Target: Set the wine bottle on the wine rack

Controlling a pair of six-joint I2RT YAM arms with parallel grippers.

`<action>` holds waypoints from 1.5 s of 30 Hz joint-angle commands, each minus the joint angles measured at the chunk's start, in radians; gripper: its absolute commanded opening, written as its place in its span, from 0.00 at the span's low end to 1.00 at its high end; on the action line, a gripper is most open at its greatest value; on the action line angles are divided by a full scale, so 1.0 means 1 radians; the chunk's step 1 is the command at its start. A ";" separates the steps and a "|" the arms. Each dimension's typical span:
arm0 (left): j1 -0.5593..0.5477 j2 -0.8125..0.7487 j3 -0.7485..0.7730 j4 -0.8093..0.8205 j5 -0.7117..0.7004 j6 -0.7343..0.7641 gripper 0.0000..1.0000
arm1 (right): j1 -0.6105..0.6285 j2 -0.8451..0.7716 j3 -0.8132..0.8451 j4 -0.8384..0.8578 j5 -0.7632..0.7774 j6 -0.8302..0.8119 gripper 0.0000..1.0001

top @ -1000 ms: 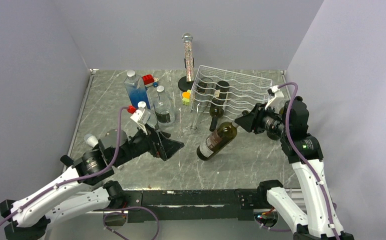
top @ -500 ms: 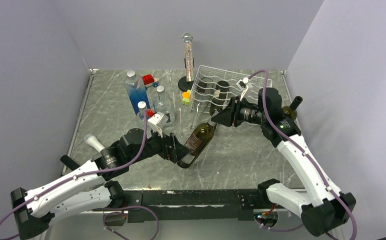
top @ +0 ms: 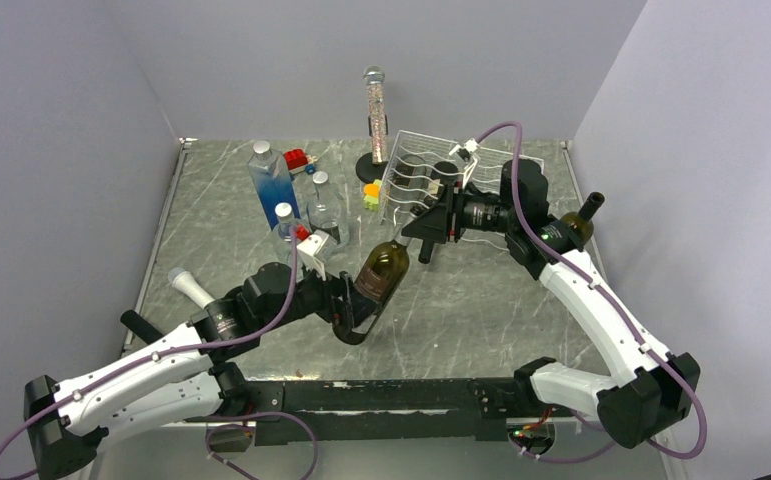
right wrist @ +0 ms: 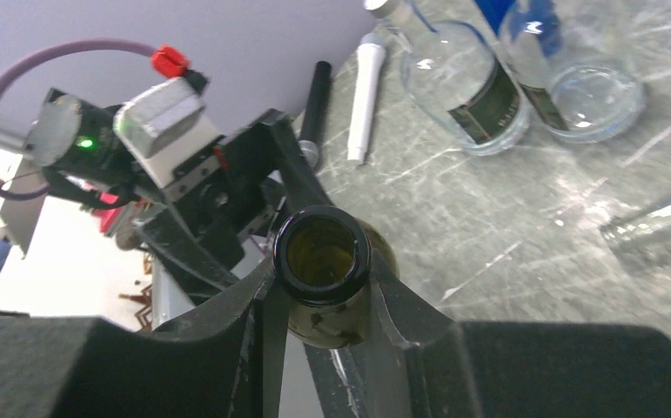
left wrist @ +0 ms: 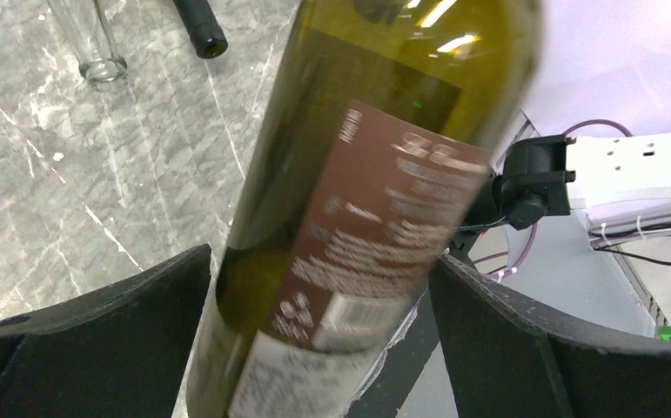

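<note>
The wine bottle [top: 379, 272] is olive-green glass with a brown label and hangs tilted above the table. My right gripper [top: 413, 233] is shut on its neck, and the open mouth [right wrist: 321, 257] shows between those fingers [right wrist: 262, 296]. My left gripper [top: 346, 318] is open with its jaws on either side of the bottle's lower body [left wrist: 366, 200]; only slim gaps show. The white wire wine rack [top: 408, 172] stands at the back right, partly hidden by my right arm. A second dark bottle [top: 427, 245] lies on it, neck pointing forward.
A blue bottle [top: 271, 180] and two clear bottles [top: 326, 205] stand at the back left. A glitter tube [top: 374, 110] stands left of the rack, with small toys [top: 371, 193] near it. A white microphone [top: 189, 285] lies by my left arm. A dark bottle [top: 581, 220] sits behind my right arm.
My right gripper has carried the bottle to the left and tilted it more upright. My left gripper has moved down, and now its jaws sit around the bottle's lower body.
</note>
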 commanded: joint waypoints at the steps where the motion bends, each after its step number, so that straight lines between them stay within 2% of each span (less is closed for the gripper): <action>1: 0.000 0.025 -0.010 0.044 -0.006 0.015 0.99 | 0.047 -0.015 0.101 0.158 -0.098 0.099 0.00; 7: 0.000 0.045 -0.012 0.049 -0.019 0.025 0.99 | 0.078 -0.029 0.111 0.155 -0.104 0.116 0.00; 9: 0.000 0.045 -0.009 0.049 -0.019 0.028 0.92 | 0.080 -0.033 0.108 0.150 -0.105 0.119 0.00; 10: 0.000 0.045 -0.007 0.049 -0.016 0.033 0.84 | 0.081 -0.034 0.106 0.149 -0.102 0.122 0.00; 11: 0.000 0.046 -0.006 0.050 -0.012 0.038 0.72 | 0.084 -0.035 0.106 0.148 -0.104 0.123 0.00; 12: 0.000 0.049 -0.004 0.053 -0.001 0.045 0.53 | 0.086 -0.033 0.109 0.138 -0.104 0.120 0.00; 13: 0.000 0.051 -0.003 0.063 0.029 0.066 0.26 | 0.089 -0.031 0.118 0.114 -0.096 0.109 0.00; 14: 0.000 0.056 0.003 0.062 0.045 0.077 0.05 | 0.093 -0.025 0.129 0.087 -0.088 0.095 0.00; 15: 0.000 0.060 0.013 0.050 0.036 0.075 0.01 | 0.096 -0.023 0.133 0.060 -0.078 0.082 0.00; 19: -0.002 0.061 0.038 0.012 -0.016 0.095 0.01 | 0.102 -0.017 0.147 0.007 -0.047 0.063 0.00; 20: -0.002 0.057 0.042 0.000 -0.035 0.103 0.01 | 0.102 -0.013 0.155 -0.016 -0.033 0.054 0.11; 22: -0.002 0.046 0.054 -0.018 -0.075 0.123 0.01 | 0.102 -0.009 0.167 -0.065 0.014 0.019 0.55; 23: -0.002 0.036 0.060 -0.023 -0.090 0.139 0.01 | 0.104 -0.013 0.165 -0.082 0.046 0.003 0.70; 24: -0.002 0.028 0.066 -0.030 -0.103 0.154 0.01 | 0.105 -0.018 0.163 -0.100 0.076 -0.008 0.82; 26: -0.002 0.015 0.084 -0.054 -0.139 0.205 0.01 | 0.105 -0.015 0.180 -0.162 0.150 -0.046 0.94; 30: -0.002 0.000 0.153 -0.173 -0.229 0.299 0.01 | 0.105 0.000 0.226 -0.251 0.289 -0.100 1.00; 34: -0.003 -0.028 0.195 -0.244 -0.208 0.418 0.01 | 0.105 0.008 0.268 -0.303 0.387 -0.103 1.00; 37: -0.011 -0.046 0.214 -0.307 -0.177 0.533 0.01 | 0.104 0.044 0.348 -0.375 0.377 -0.108 0.97; 40: -0.040 -0.066 0.218 -0.371 -0.171 0.653 0.01 | 0.111 0.099 0.449 -0.543 0.328 -0.187 0.93; 45: -0.080 -0.089 0.218 -0.389 -0.145 0.724 0.01 | 0.122 0.081 0.364 -0.580 0.348 -0.242 0.92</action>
